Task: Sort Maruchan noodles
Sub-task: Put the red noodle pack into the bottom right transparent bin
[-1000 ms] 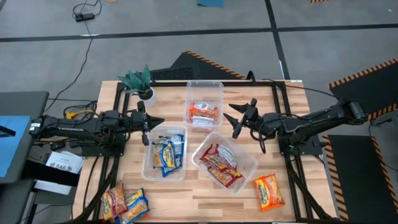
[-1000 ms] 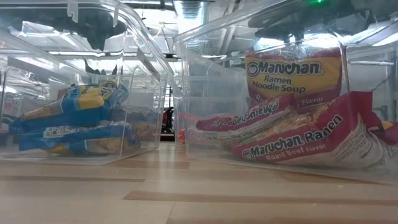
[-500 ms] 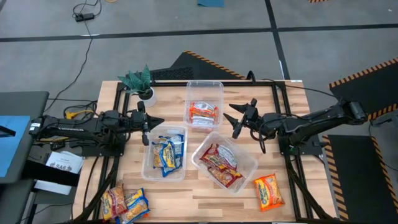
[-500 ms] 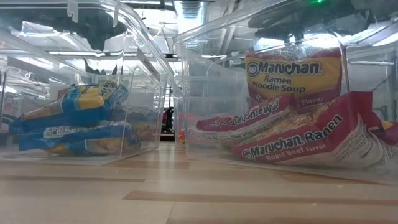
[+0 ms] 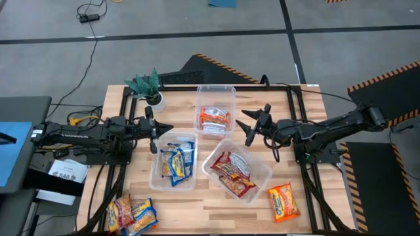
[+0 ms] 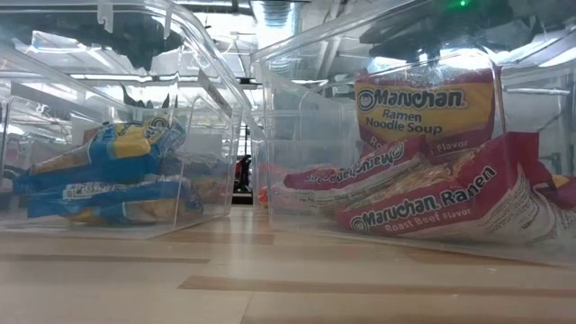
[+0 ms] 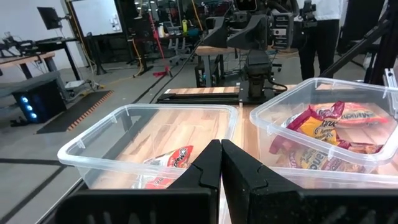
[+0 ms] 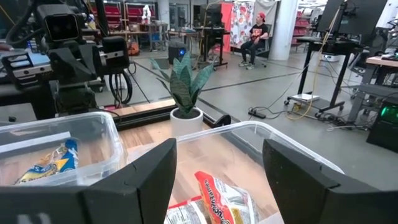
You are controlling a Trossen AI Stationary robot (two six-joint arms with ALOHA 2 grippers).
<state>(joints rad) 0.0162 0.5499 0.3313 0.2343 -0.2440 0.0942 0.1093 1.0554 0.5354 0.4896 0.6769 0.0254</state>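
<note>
From above, loose packets wait at the tabletop's near edge: an orange one, long axis 12-to-6, at 5 o'clock from the right tool, the nearer arm; a pair at 7 o'clock from the left tool. Left wrist: fingers pressed together, holding nothing. Right wrist: fingers spread wide, empty, above the orange-packet bin.

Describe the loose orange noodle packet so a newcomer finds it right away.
Start at the wooden table seen from above, then go to its near right corner. The orange packet lies flat there, alone, outside the red packets' bin; the other loose packets are piled at the opposite near corner.
</note>
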